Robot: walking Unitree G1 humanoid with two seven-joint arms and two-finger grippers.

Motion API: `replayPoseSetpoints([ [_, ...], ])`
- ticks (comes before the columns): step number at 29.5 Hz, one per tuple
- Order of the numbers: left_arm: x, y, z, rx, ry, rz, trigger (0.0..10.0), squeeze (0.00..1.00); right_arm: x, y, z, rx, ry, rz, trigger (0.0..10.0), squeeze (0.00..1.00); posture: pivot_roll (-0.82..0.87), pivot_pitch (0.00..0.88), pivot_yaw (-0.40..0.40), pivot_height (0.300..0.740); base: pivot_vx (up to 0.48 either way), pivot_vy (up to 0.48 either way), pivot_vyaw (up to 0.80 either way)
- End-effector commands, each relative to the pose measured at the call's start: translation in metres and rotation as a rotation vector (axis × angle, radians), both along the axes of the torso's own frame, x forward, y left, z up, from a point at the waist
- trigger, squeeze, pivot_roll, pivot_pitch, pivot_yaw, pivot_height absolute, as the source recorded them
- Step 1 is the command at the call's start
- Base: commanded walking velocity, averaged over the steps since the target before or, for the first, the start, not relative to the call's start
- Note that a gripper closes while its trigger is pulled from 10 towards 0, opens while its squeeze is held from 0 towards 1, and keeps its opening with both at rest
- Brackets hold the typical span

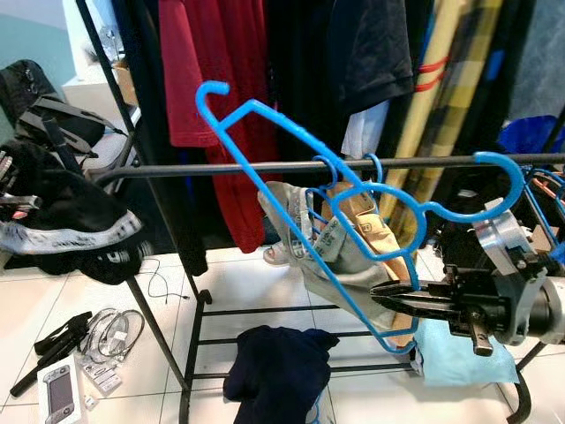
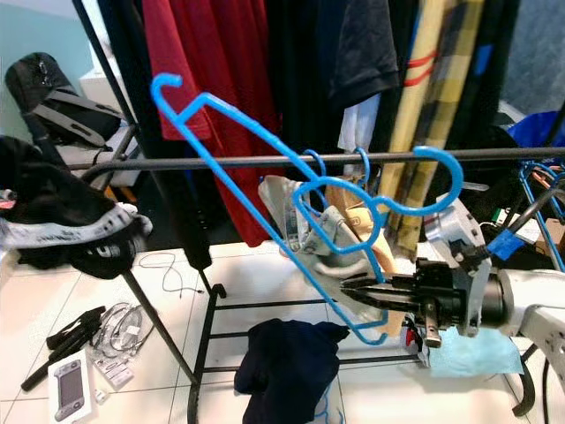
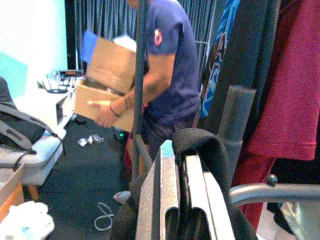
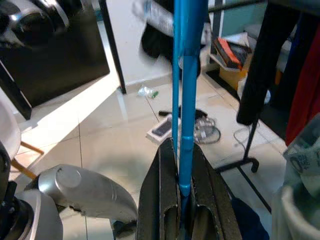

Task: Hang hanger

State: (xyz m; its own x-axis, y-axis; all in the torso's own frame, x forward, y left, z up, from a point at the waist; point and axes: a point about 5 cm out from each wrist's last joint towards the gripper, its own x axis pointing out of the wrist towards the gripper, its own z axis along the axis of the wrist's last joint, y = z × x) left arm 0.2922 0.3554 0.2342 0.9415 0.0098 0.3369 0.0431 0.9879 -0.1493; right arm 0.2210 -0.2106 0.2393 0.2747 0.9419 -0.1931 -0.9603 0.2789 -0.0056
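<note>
My right gripper (image 1: 393,293) is shut on the lower bar of a large blue plastic hanger (image 1: 256,106). The hanger is tilted in front of the dark clothes rail (image 1: 221,170), its hook up at the right and at about the rail's height. In the right wrist view the blue bar (image 4: 188,100) runs straight out from between the fingers (image 4: 165,170). Other blue hangers hook on the rail beside it, one carrying a grey and beige garment (image 1: 353,238). My left gripper (image 3: 182,165) has its fingers pressed together, with black cloth (image 3: 200,142) draped over the tips.
A black garment (image 1: 79,221) hangs from my left gripper by the rail's left end. Red and dark clothes (image 1: 212,71) hang behind. A navy garment (image 1: 278,362) lies on the rack's lower bars, and cables and a device (image 1: 62,389) on the floor tiles. A person (image 3: 170,75) holds a cardboard box (image 3: 110,65).
</note>
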Motion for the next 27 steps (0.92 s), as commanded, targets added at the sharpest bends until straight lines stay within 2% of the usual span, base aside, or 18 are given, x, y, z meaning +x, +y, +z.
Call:
replayPoseSetpoints([
  [1,0.005,-0.027,-0.023,-0.016,0.049,-0.121,0.0,0.0,0.002,0.002,0.008,0.031,-0.055,-0.008,0.0,0.0,-0.08,0.0,0.067,0.74,0.0,0.0,0.0],
  [3,0.005,-0.027,-0.023,-0.016,0.049,-0.121,0.0,0.0,0.002,0.002,0.008,0.031,-0.055,-0.008,0.0,0.0,-0.08,0.0,0.067,0.74,0.0,0.0,0.0],
  [4,0.003,-0.055,-0.029,-0.008,0.039,-0.286,0.0,0.0,0.007,0.004,0.01,0.052,-0.084,-0.033,0.0,0.0,-0.08,0.0,0.066,0.74,0.0,0.0,0.0],
  [5,0.003,-0.055,-0.029,-0.008,0.039,-0.286,0.0,0.0,0.007,0.004,0.01,0.052,-0.084,-0.033,0.0,0.0,-0.08,0.0,0.066,0.74,0.0,0.0,0.0],
  [6,-0.011,-0.095,-0.034,0.079,0.042,-0.57,0.4,0.0,0.013,0.009,0.002,0.029,-0.083,-0.066,0.0,0.0,-0.07,0.0,0.066,0.74,0.0,0.0,0.0],
  [7,-0.011,-0.095,-0.034,0.079,0.042,-0.57,0.4,0.0,0.013,0.009,0.002,0.029,-0.083,-0.066,0.0,0.0,-0.07,0.0,0.066,0.74,0.0,0.0,0.0],
  [8,-0.028,-0.124,-0.046,0.134,0.087,-0.797,1.5,0.0,0.022,0.011,-0.01,-0.011,-0.078,-0.128,0.0,0.0,-0.07,0.0,0.067,0.74,0.0,0.0,0.0],
  [9,-0.028,-0.124,-0.046,0.134,0.087,-0.797,1.5,0.0,0.022,0.011,-0.01,-0.011,-0.078,-0.128,0.0,0.0,-0.07,0.0,0.067,0.74,0.0,0.0,0.0],
  [10,-0.041,-0.137,-0.072,0.174,0.212,-0.912,1.8,0.0,0.034,0.007,-0.032,-0.092,-0.049,-0.239,0.0,0.0,-0.06,0.0,0.064,0.74,0.0,0.0,0.0],
  [12,-0.041,-0.137,-0.072,0.174,0.212,-0.912,1.8,0.0,0.034,0.007,-0.032,-0.092,-0.049,-0.239,0.0,0.0,-0.06,0.0,0.064,0.74,0.0,0.0,0.0],
  [13,-0.052,-0.141,-0.099,0.209,0.341,-0.962,3.5,0.0,0.042,0.0,-0.056,-0.182,-0.009,-0.327,10.0,0.0,-0.06,0.0,0.062,0.74,0.0,0.0,0.0],
  [15,-0.061,-0.138,-0.127,0.214,0.474,-0.96,4.2,0.0,0.043,-0.006,-0.08,-0.286,0.039,-0.374,10.0,0.0,-0.05,0.0,0.06,0.74,0.0,0.0,0.0],
  [17,-0.061,-0.138,-0.127,0.214,0.474,-0.96,4.2,0.0,0.043,-0.006,-0.08,-0.286,0.039,-0.374,10.0,0.0,-0.05,0.0,0.06,0.74,0.0,0.0,0.0],
  [18,-0.071,-0.137,-0.146,0.208,0.563,-0.975,4.5,0.0,0.041,-0.013,-0.098,-0.369,0.074,-0.403,10.0,0.0,-0.06,0.0,0.057,0.74,0.0,0.0,0.0],
  [19,-0.08,-0.136,-0.16,0.201,0.626,-0.984,7.1,0.0,0.039,-0.02,-0.111,-0.421,0.112,-0.419,10.0,0.0,-0.05,0.0,0.055,0.74,0.0,0.0,0.0],
  [22,-0.08,-0.136,-0.16,0.201,0.626,-0.984,7.1,0.0,0.039,-0.02,-0.111,-0.421,0.112,-0.419,10.0,0.0,-0.05,0.0,0.055,0.74,0.0,0.0,0.0],
  [23,-0.083,-0.134,-0.17,0.195,0.677,-0.954,10.0,0.0,0.037,-0.026,-0.123,-0.471,0.139,-0.433,10.0,0.0,-0.05,0.0,0.054,0.74,0.0,0.0,0.0],
  [27,-0.075,-0.134,-0.187,0.179,0.729,-0.842,10.0,0.0,0.031,-0.029,-0.144,-0.515,0.194,-0.443,10.0,0.0,-0.06,0.0,0.054,0.74,-0.242,0.0,0.0],
])
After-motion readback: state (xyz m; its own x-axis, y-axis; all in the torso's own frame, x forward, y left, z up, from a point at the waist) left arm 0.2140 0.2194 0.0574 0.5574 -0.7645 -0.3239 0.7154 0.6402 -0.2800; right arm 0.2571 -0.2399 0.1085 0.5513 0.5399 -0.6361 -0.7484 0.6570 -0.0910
